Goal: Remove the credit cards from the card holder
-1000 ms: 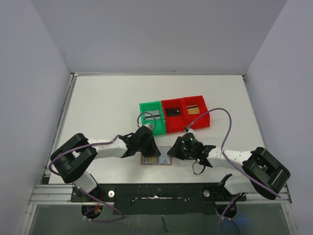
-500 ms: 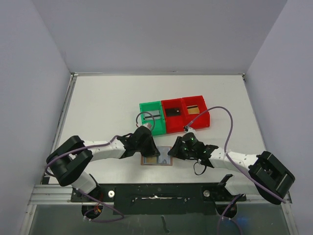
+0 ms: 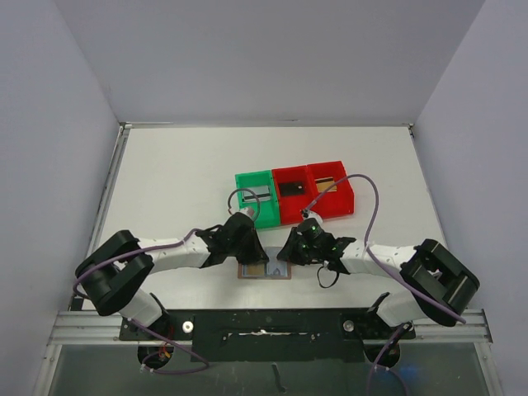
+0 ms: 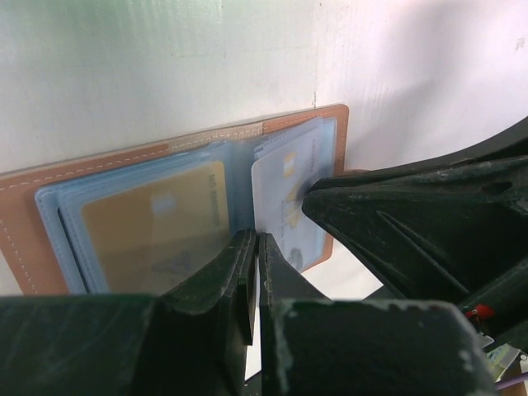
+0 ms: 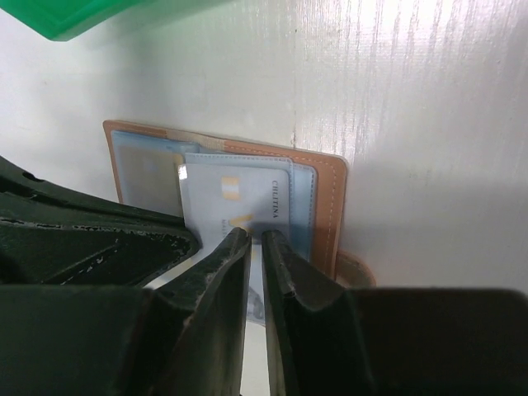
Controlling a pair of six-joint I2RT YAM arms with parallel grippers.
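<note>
Top external view: the left gripper, fingers drawn together, bears on the open card holder, which lies near the front edge of the table. A gold card sits in its left pocket. The white credit card on the right seems pinched by the left gripper. Extraction looks under way; next comes a steady outward pull with the holder pinned.

Open card holder, pale card partly out, right tool nearly closed atop it

White links, purple cables, black left tool, black right tool
</note>
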